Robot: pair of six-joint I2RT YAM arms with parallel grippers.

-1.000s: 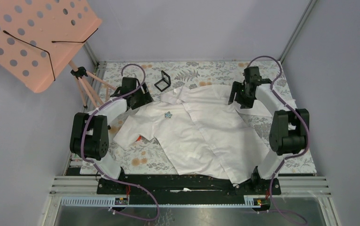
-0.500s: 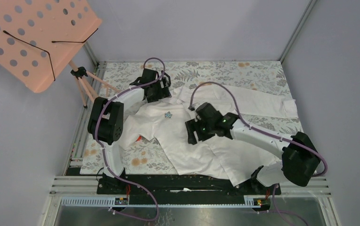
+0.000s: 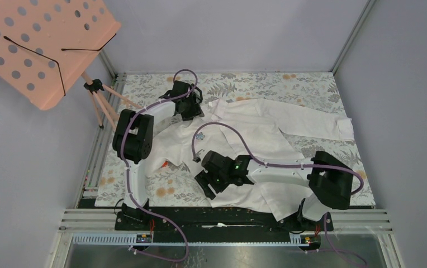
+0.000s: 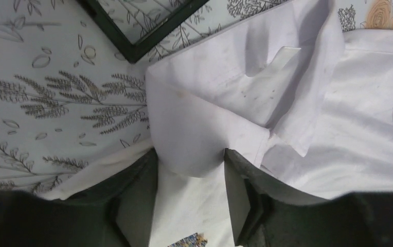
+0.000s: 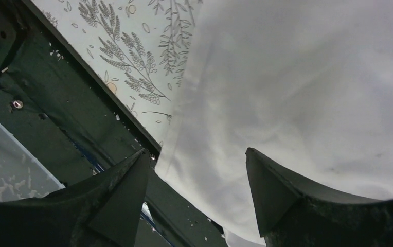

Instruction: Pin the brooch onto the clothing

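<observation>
Left jaws: parted, one finger (image 4: 135, 206) on each side of a collar point of the clothing (image 4: 359, 108), white fabric filling the gap between them. Cannot tell whether clenched on that collar point or merely bracketing it. Right jaws: released, fingers (image 5: 120, 200) spread wide with nothing between, poised over the shirt hem at the near edge of the tabletop (image 5: 132, 56), beside the dark base rail (image 5: 55, 123).

Location of the brooch (image 4: 186, 241): on the shirt front just below the collar point, in line with the gap of the left jaws, set back towards the wrist; only its upper edge visible in the left wrist view. Well apart from the right jaws at the lower end of the garment.

Step in hand, as judged: brooch already laid on the cloth, pin fastening not visible; most likely a hold on collar and hem to keep the thin fabric flat around it.

Next move: close the left jaws on the collar layer alone, without dragging the chest panel. Lower the right jaws to the hem and pinch one edge. Avoid any pull strong enough to shift the brooch. Keep clear of the black square case (image 4: 134, 53) just beyond the collar.
</observation>
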